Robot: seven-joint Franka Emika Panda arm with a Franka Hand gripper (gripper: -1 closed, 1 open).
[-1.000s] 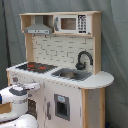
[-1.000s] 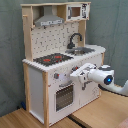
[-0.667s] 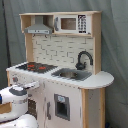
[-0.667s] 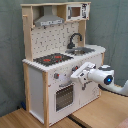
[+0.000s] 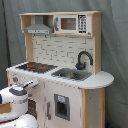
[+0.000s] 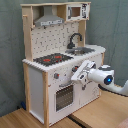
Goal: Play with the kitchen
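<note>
A grey curtain [image 6: 112, 25] is hanging behind the wooden floor [image 6: 30, 119]. The kitchen [image 6: 55, 70] is standing at 10 o'clock of the gripper [image 6: 79, 75]; whether it is open or closed, I cannot tell.

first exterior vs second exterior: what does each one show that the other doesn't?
Only the first exterior view: the small dark panel on the cabinet front below the sink.

Only the second exterior view: the oven door, the knob above it, and the wooden table under the arm.

Both exterior views: the kitchen with its hob, tap, sink, hood, and the end effector at the front panel.
</note>
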